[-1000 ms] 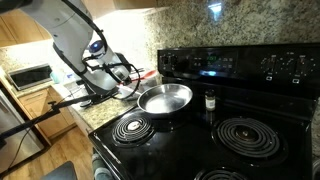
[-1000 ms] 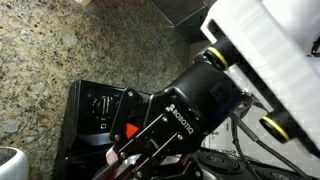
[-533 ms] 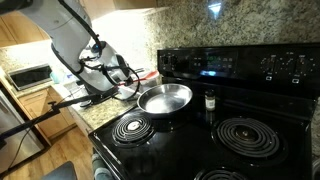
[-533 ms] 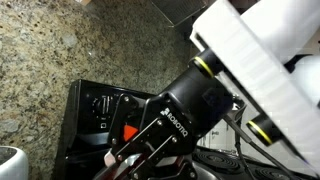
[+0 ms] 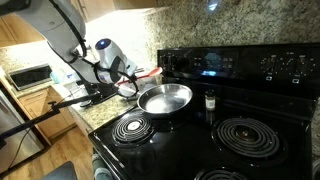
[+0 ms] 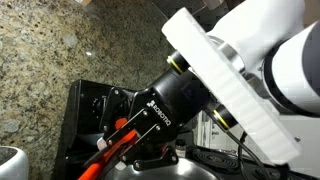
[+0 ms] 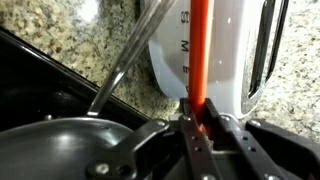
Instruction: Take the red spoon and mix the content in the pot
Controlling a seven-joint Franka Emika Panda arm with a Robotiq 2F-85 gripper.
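1. Presently the black stove carries the whole scene, and the pot sits on a rear burner at the counter end.
2. Arm reaches in from the counter side, wrist pitched toward that burner. Judged: this sets the tool up to come over the pot's rim from the side.
3. Pot is just beside the gripper in an exterior view. The wrist view shows its rim to the left of the fingers. The pot looks empty. Its long metal handle slopes up toward the granite wall, near the spoon, and is the likeliest obstruction to a stirring sweep.
4. White container with printed letters stands against the wall behind the spoon. It could be clipped if the shaft swings wide.
5. Red spoon is off the counter and held. Its shaft runs straight out from the fingers and slants across an exterior view. The tip is in frame in an exterior view.
6. Small dark shaker stands just beside the pot on its far side, clear of the arm.
7. Gripper: fingers pressed in, pinching the spoon's shaft.
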